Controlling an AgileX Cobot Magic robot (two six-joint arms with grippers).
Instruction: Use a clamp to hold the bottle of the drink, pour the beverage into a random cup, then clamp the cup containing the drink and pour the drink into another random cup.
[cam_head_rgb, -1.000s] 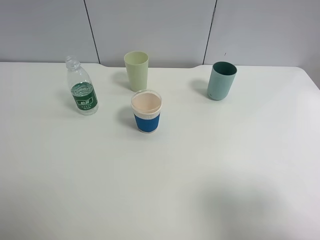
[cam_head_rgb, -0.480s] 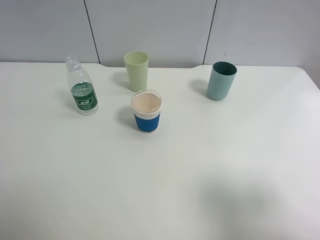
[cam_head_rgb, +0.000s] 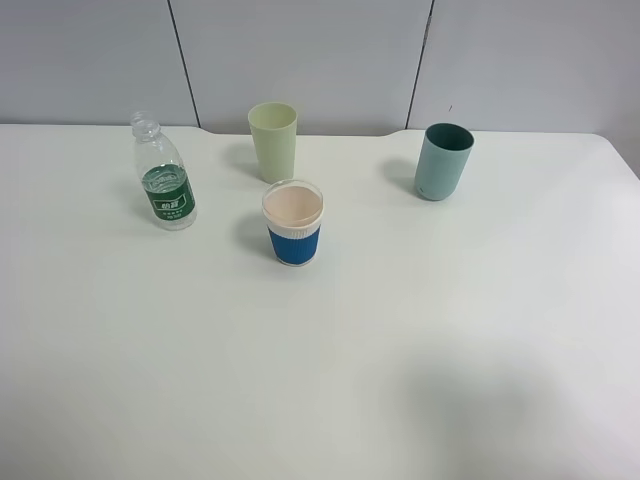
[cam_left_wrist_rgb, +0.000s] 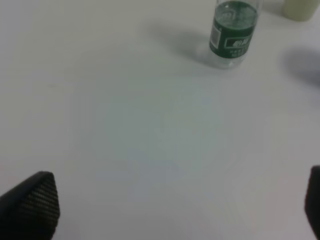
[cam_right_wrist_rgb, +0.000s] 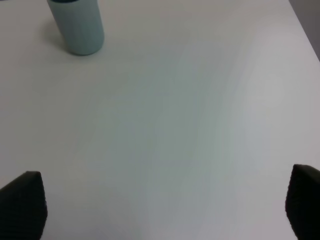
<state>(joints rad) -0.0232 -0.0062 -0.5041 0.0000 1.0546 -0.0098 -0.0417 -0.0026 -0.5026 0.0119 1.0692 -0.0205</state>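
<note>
Ribbed clear plastic bottle (cam_head_rgb: 164, 186) and blue corrugated paper cup (cam_head_rgb: 293, 224) we see standing near the table's (cam_head_rgb: 330, 350) far edge; both claws (cam_left_wrist_rgb: 165, 210) (cam_right_wrist_rgb: 165, 205) gape wide, empty.

Wide bare desk (cam_head_rgb: 330, 380) lies in front; bottle (cam_head_rgb: 163, 186), blue-sleeved cup (cam_head_rgb: 294, 225), tumbler (cam_head_rgb: 273, 141) and teal cup (cam_head_rgb: 442, 161) stand apart behind.

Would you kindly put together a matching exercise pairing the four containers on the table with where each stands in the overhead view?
Things:
1. bottle
2. blue-sleeved paper cup
3. pale yellow-green tumbler
4. teal cup

Places:
A. far right, alone
B. far left
C. nearest the camera, in the middle
D. at the back, just behind the paper cup

Pairs: 1-B, 2-C, 3-D, 4-A
</note>
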